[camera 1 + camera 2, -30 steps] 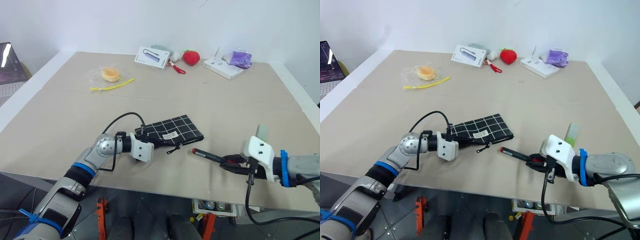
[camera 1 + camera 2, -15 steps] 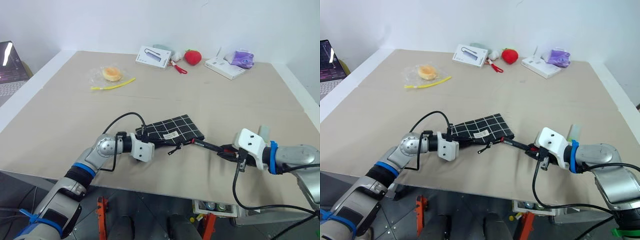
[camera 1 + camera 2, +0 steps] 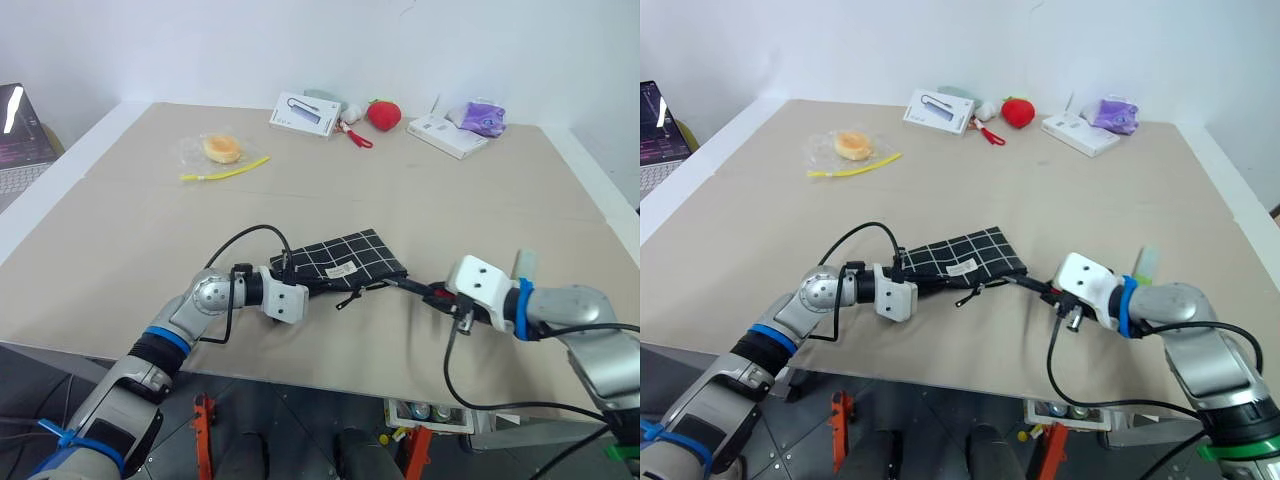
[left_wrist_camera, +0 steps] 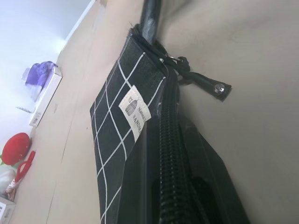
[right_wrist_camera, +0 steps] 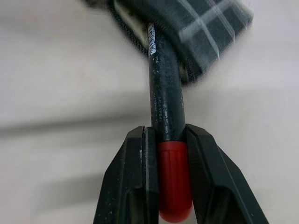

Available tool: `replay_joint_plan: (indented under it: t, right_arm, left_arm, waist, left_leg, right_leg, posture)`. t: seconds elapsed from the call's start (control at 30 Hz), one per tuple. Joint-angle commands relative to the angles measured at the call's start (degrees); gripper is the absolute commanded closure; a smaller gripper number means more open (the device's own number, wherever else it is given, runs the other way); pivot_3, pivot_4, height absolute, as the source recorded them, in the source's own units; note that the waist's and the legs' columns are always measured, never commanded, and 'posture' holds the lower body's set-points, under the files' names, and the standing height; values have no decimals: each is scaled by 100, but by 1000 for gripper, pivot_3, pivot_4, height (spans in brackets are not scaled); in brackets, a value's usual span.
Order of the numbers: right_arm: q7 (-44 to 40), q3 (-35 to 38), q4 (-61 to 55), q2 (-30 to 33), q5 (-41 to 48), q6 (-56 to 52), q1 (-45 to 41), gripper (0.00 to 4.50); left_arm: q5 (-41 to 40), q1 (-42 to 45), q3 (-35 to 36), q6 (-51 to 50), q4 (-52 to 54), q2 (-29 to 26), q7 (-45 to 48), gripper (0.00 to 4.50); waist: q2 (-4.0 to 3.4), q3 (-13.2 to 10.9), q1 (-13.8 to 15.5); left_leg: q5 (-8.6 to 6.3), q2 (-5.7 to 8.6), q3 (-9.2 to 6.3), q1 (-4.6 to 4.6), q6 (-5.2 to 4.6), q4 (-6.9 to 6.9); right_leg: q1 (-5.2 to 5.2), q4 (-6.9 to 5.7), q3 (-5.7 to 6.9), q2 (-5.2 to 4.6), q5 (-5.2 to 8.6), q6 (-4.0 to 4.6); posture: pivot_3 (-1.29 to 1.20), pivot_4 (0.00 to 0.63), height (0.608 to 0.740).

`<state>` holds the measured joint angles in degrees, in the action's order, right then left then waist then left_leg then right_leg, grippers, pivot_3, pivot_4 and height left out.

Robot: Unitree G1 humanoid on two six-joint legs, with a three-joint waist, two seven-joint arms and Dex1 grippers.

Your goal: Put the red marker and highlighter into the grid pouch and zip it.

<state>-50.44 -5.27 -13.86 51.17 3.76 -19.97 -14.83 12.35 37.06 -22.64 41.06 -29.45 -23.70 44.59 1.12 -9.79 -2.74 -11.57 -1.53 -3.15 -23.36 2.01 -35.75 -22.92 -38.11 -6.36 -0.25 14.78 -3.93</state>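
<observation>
The grid pouch [image 3: 340, 260] lay near the table's [image 3: 420, 190] front edge, centre. The red marker [image 3: 408, 288] reached its mouth from four o'clock. The highlighter [image 3: 524, 264] lay further off at three o'clock. The strawberry toy [image 3: 382, 115] sat far off at twelve.

Setting: robot test lab or office workroom. Evidence: large beige tabletop with white edging [image 3: 110, 120] against plain white wall [image 3: 200, 50]; open laptop computer [image 3: 20, 140] on side surface; staged props along far edge, namely white flat cardboard box [image 3: 304, 114], red plush strawberry toy [image 3: 382, 114], wrapped round bun [image 3: 221, 149].
</observation>
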Motion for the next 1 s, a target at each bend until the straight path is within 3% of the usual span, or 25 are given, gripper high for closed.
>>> replay_joint_plan:
  t: [0.03,0.13,0.43,0.63,0.9,1.0]
  right_arm:
    - [32,-452,-155,-176,-477,514,-491,3974]
    - [-129,-928,-65,-427,-740,923,-920,3974]
    - [-429,-1305,467,-874,-1078,2250,-1503,3974]
    - [-571,-1031,458,-857,-951,1769,-1365,3974]
    - [-652,382,-552,-740,534,129,-1096,189]
    - [-356,1374,-1133,-846,1759,-1215,-1048,83]
  left_arm:
    - [-392,7,13,-43,269,96,249,4500]
    - [-918,-12,80,-335,633,208,576,4500]
    - [-1118,-51,146,-681,882,224,860,4500]
    - [-1312,-197,257,-1089,1078,268,894,4500]
    - [-1815,-367,581,-2148,1293,514,919,4500]
    - [-1828,-376,609,-2297,1369,536,931,4500]
  waist:
    - [1,-1,0]
    - [0,-2,-1]
    - [0,-3,1]
    - [-1,-3,2]
    - [-1,-3,5]
    - [-3,-5,8]
  left_leg:
    - [0,0,0,-1,1,0]
    - [0,0,0,-7,1,2]
    - [0,0,-3,-9,1,3]
    - [1,-1,-4,-8,1,2]
    - [0,0,-7,-8,1,-5]
    - [1,-1,-11,-8,1,-6]
  right_leg:
    - [-1,0,1,0,0,0]
    - [-8,0,0,0,2,-2]
    - [-9,0,3,0,3,1]
    - [-9,-4,3,0,1,3]
    - [-6,-7,4,0,0,4]
    - [-5,-9,6,2,-1,5]
  posture:
    - [0,150,733]
    - [0,150,733]
    - [0,150,733]
    - [0,150,733]
    - [0,150,733]
    - [0,150,733]
